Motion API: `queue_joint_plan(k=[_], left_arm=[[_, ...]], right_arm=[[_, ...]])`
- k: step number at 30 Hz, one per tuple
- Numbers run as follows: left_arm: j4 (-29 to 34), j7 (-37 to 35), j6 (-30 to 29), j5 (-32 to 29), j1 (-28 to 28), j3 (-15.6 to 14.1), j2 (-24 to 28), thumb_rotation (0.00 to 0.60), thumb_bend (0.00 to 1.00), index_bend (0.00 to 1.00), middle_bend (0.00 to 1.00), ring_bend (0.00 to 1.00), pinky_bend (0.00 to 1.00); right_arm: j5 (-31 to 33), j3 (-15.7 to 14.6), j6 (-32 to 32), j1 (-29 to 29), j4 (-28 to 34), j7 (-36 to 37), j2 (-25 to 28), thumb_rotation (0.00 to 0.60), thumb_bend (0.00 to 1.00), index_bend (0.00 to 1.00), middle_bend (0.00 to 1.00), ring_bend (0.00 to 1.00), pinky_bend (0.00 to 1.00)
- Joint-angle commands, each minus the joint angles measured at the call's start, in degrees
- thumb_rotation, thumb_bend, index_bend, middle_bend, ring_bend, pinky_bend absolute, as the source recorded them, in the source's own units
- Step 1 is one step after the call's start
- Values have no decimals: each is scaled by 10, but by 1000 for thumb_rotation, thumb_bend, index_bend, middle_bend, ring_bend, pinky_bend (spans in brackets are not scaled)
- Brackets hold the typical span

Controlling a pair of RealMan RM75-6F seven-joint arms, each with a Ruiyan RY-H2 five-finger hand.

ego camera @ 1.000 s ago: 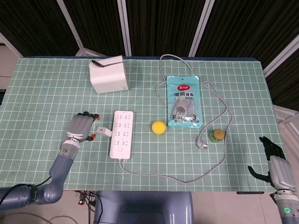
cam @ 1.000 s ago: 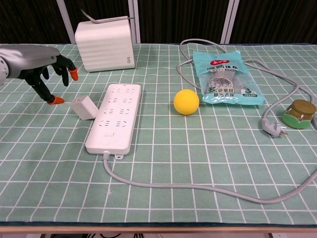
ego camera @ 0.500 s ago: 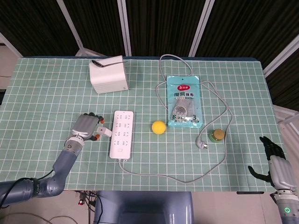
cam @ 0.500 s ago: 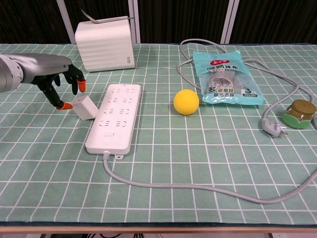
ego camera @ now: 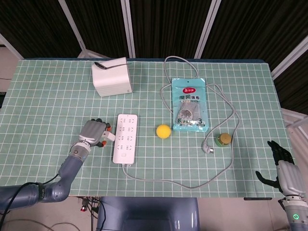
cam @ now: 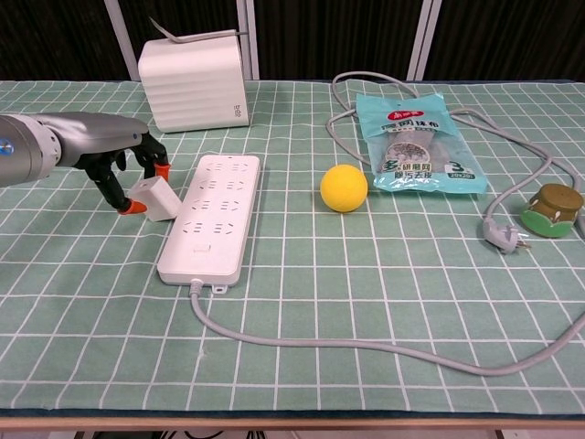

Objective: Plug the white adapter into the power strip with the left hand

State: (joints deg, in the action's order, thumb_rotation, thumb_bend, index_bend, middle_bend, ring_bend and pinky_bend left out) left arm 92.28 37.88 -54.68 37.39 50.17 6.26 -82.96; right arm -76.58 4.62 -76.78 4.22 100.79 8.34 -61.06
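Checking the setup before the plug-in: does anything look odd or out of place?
A spoon lies on top of the white box, an odd resting place. The power strip's own plug lies loose on the cloth, not connected.

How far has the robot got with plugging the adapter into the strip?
Done: the left hand has reached the small white cube adapter, fingers at its sides. In hand: closing a grip; the adapter sits on the green checked cloth. Left: lift it and push it into the white multi-socket power strip.

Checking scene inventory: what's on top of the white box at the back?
A metal spoon lies across the top of the white box, handle overhanging its right edge. Nothing else shows there; behind it is hidden.
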Motion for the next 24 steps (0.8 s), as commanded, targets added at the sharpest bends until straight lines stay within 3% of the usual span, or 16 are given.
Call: queue_joint_plan(k=[1,9,17,24], left_arm=[[0,-1,-2,1,1,-1,-1,600,264,410,406,197,267],[-7,-6,-7,-1,-1,-6,-5,600,271,436,432,205,273],[-31,-27,-18,21,-7,-4,-32,600,433,579,585,288,353],[-20,-32,-53,62,-13,5,-30,600,488,626,638,300,354]], right_arm=[[0,0,0,0,0,0,0,600,340,0,0,0,0],[0,0,0,0,1,0,0,600,341,0,0,0,0],[-1,-1,-1,-1,2,0,0,600,340,0,0,0,0],[-1,0,-1,-1,2,2,1,600,340,0,0,0,0]])
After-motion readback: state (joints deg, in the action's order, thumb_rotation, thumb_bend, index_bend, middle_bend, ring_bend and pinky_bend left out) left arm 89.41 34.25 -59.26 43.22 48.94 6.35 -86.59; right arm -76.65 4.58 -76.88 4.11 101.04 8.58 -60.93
